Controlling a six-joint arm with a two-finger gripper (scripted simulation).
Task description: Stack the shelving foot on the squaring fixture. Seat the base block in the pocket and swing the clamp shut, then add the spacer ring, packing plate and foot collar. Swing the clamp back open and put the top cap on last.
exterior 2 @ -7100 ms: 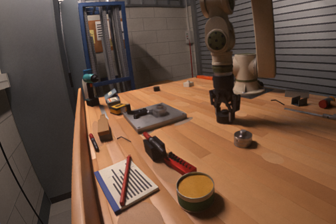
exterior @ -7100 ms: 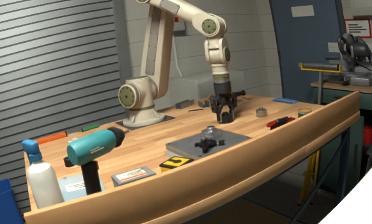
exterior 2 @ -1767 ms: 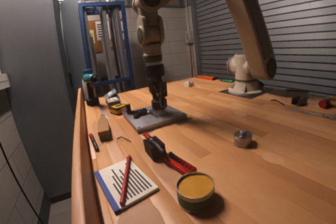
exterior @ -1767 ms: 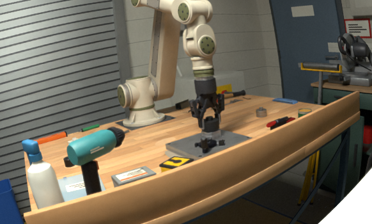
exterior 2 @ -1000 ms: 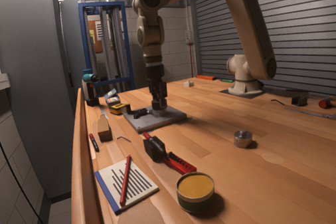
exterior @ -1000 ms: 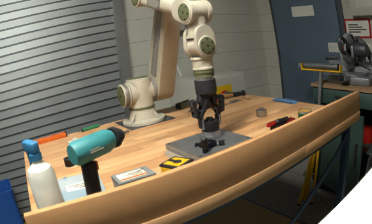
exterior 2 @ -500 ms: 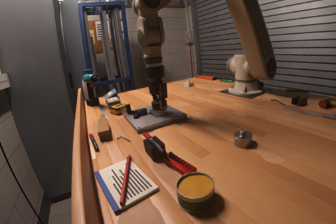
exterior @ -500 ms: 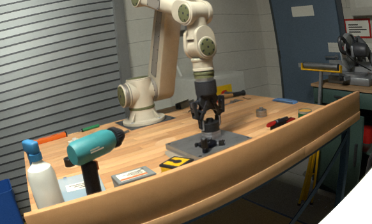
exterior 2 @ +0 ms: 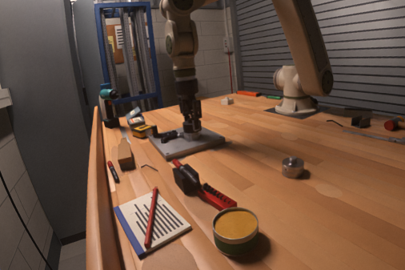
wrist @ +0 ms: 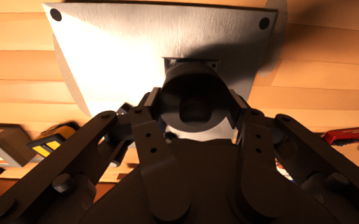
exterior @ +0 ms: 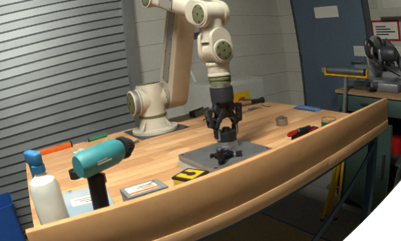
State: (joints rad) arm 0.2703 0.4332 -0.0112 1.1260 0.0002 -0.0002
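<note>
A dark round part, the foot collar (wrist: pixel 192 96), sits on top of the stack (exterior: pixel 226 142) that stands in the pocket of the grey squaring fixture (exterior: pixel 224 154). My gripper (wrist: pixel 194 101) stands straight down over it, and its fingers are on either side of the collar. The black clamp (exterior: pixel 221 155) lies against the stack's front side, toward the bench's near rail. A small grey cylinder, the top cap (exterior 2: pixel 292 166), stands alone on the bench well to the right of the fixture.
The bench's raised wooden rail (exterior: pixel 227 192) runs just in front of the fixture. A yellow tape measure (exterior: pixel 189 175) lies at the fixture's left corner. A red-and-black tool (exterior 2: pixel 200 186), a tin (exterior 2: pixel 235 230) and a notepad (exterior 2: pixel 151 221) lie right of the fixture.
</note>
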